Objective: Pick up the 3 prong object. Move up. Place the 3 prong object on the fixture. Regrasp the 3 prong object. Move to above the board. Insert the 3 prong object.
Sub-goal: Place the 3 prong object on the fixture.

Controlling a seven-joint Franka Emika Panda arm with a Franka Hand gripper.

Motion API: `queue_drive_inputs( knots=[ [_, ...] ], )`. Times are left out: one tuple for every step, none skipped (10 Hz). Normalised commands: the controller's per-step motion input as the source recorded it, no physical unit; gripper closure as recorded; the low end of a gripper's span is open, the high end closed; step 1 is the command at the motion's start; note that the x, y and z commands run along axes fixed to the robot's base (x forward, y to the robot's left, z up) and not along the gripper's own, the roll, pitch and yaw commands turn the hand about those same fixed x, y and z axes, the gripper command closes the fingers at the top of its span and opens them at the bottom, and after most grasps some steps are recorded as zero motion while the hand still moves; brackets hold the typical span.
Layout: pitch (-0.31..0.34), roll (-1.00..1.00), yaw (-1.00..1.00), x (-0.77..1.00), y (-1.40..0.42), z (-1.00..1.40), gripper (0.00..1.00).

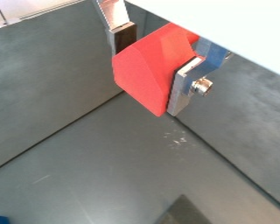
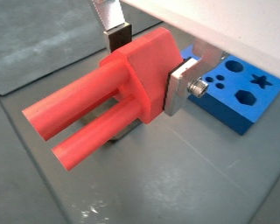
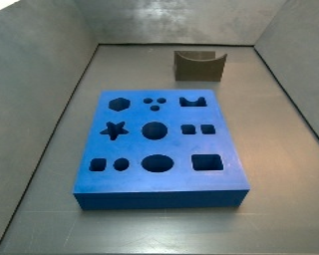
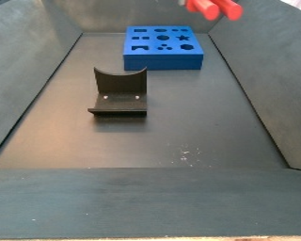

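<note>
While my gripper (image 2: 146,63) held the 3 prong object (image 2: 101,101) clamped high at the frame's top, I judged placing it on the fixture (image 4: 118,92) came next.

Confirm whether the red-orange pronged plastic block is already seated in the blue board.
No. The gripper holds the red-orange block in the air, apart from the blue board.

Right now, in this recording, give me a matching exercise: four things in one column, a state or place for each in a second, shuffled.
Things:
1. 3 prong object
2. fixture
3. board
4. gripper

States:
A. blue, flat on the floor, cutouts empty
B. dark, standing bare on the floor
C. shut, raised off the floor
D. red, held in the air

Pairs: 1-D, 2-B, 3-A, 4-C
</note>
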Motion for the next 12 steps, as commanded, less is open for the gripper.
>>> queue_drive_inputs(
  knots=[
    [0.155, -0.02, -0.05, 1.0, 0.28, 0.14, 1.0],
    [0.156, -0.04, -0.04, 1.0, 0.23, 0.11, 1.0],
    [0.158, -0.04, -0.04, 1.0, 0.21, 0.1, 1.0],
    [0.152, -0.05, -0.04, 1.0, 0.17, 0.08, 1.0],
    [-0.055, -1.0, -0.11, 1.0, -0.69, -0.59, 1.0],
    [-0.061, -1.0, -0.11, 1.0, -0.71, -0.61, 1.0],
    [-0.074, -1.0, -0.11, 1.0, -0.56, -0.53, 1.0],
    [-0.077, -1.0, -0.11, 1.0, -0.43, -0.4, 1.0],
    [-0.077, -1.0, -0.11, 1.0, -0.37, -0.35, 1.0],
    [-0.065, -1.0, -0.11, 1.0, -0.27, -0.27, 1.0],
    [-0.046, -1.0, -0.1, 1.0, -0.21, -0.22, 1.0],
    [-0.02, -1.0, -0.1, 1.0, -0.12, -0.15, 1.0]
  ],
)
